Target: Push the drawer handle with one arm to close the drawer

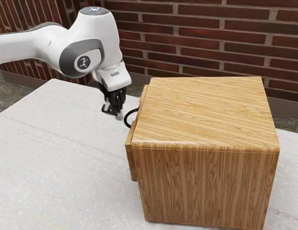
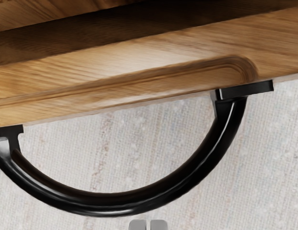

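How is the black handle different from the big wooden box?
The handle is black, but the box is light brown. The handle is thin and curved, while the box is big and chunky. The handle is smooth; the box has wood stripes. Both belong to one piece of furniture.

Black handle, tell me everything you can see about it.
The handle is a smooth, glossy black bar, metal or plastic by its look, bowed into a rounded arc. Each end meets a squared black mount on the wooden drawer front, so it curves outward over the pale table. It looks whole and undamaged. My gripper is close to the arc's outer side, with a small gap between them.
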You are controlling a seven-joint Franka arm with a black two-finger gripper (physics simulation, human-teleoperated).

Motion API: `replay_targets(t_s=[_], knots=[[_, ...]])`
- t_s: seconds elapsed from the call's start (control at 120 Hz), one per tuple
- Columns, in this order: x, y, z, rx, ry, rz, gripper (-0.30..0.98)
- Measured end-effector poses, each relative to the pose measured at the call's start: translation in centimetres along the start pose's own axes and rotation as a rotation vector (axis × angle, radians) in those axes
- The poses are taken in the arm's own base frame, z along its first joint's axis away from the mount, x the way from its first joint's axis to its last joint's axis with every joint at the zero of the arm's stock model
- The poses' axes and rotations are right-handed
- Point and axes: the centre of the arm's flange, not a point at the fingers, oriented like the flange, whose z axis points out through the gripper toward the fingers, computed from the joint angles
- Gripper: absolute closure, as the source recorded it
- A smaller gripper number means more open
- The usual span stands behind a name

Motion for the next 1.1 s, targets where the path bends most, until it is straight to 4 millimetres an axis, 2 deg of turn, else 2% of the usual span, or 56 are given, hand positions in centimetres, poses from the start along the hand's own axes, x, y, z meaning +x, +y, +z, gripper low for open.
replay_targets(t_s=[0.308,0.608,0.708,0.85,0.917,1.017,1.1], knots=[[1.8,-1.0,0.4,0.008,0.005,-0.014,0.79],[1.0,-1.1,-0.7,0.023,0.019,-0.040,0.79],[-0.5,-2.0,-2.0,0.046,0.026,-0.073,0.79],[-3.7,-4.7,-7.8,0.137,0.050,-0.146,0.75],[-6.1,-5.7,-9.4,0.162,0.037,-0.190,0.62],[-9.3,-6.5,-9.8,0.158,0.016,-0.268,0.40],[-11.1,-6.8,-10.0,0.146,0.006,-0.342,0.27]])
